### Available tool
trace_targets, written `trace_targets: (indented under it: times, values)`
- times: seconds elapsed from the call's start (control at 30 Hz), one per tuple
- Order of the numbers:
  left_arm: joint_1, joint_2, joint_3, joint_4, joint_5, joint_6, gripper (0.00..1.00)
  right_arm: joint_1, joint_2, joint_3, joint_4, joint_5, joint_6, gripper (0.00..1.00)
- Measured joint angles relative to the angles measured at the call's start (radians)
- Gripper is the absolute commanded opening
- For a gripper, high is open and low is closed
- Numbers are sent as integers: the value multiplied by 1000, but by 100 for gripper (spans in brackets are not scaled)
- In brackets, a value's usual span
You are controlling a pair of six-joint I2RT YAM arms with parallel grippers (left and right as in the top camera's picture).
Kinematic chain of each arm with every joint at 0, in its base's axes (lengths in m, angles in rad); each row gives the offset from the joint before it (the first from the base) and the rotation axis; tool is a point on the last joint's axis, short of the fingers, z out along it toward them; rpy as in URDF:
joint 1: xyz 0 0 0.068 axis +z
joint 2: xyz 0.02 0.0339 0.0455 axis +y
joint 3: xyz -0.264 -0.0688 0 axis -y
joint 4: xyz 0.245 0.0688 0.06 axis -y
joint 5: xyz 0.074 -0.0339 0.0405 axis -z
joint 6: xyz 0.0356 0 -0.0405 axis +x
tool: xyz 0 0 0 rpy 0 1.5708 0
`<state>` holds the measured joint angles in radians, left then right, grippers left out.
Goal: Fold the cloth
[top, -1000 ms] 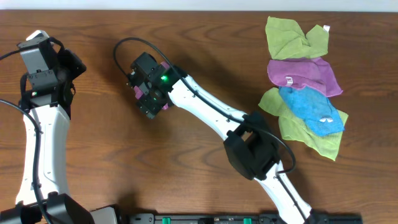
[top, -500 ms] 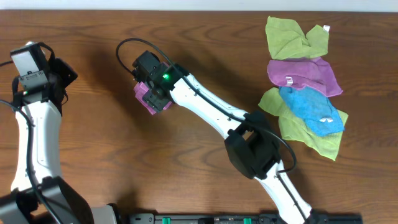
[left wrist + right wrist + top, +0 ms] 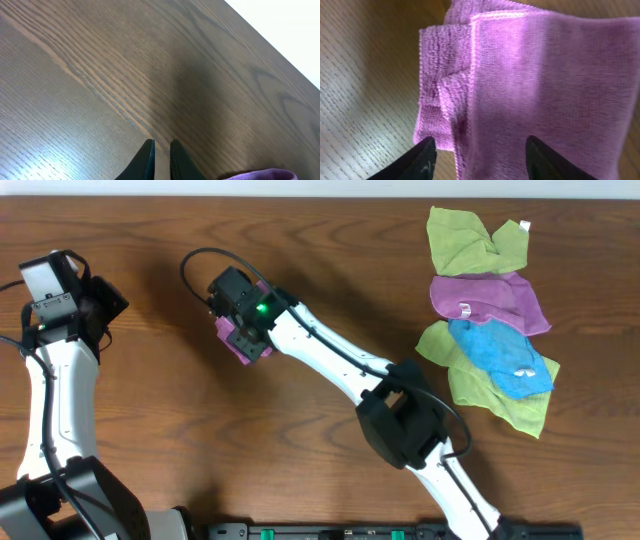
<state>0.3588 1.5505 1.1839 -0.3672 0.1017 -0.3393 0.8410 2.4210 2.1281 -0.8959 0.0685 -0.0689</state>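
Observation:
The mauve cloth [image 3: 238, 340] lies folded on the table at centre left, mostly hidden under my right gripper [image 3: 240, 315] in the overhead view. In the right wrist view the cloth [image 3: 540, 75] fills the frame as a folded stack with layered edges at the left. My right gripper [image 3: 481, 150] is half open and closing, its fingers just above the cloth, holding nothing. My left gripper [image 3: 161, 155] is shut and empty over bare wood at the far left [image 3: 100, 300]. A sliver of the cloth [image 3: 260, 175] shows at the bottom right of the left wrist view.
A pile of other cloths lies at the right: green [image 3: 470, 235], purple with a white tag [image 3: 490, 300], blue [image 3: 505, 355] and another green [image 3: 500, 405]. The table's far edge runs along the top.
My right gripper has partly closed over the cloth. My left arm moved left earlier and now barely moves.

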Motion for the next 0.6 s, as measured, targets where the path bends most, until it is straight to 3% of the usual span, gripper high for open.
trace_targets:
  times: [0.07,0.13,0.17,0.6]
  values:
    - [0,0,0,0,0,0,13,8,7,0,11,0,-5,36]
    - [0,0,0,-2,0,0,13,17,15,0,16,0,-8,7]
    - [0,0,0,-5,0,0,13,22,20,0,18,-1,-6,1]
    - [0,0,0,-17,-4,1,13,28,41,0,20,3,19,1]
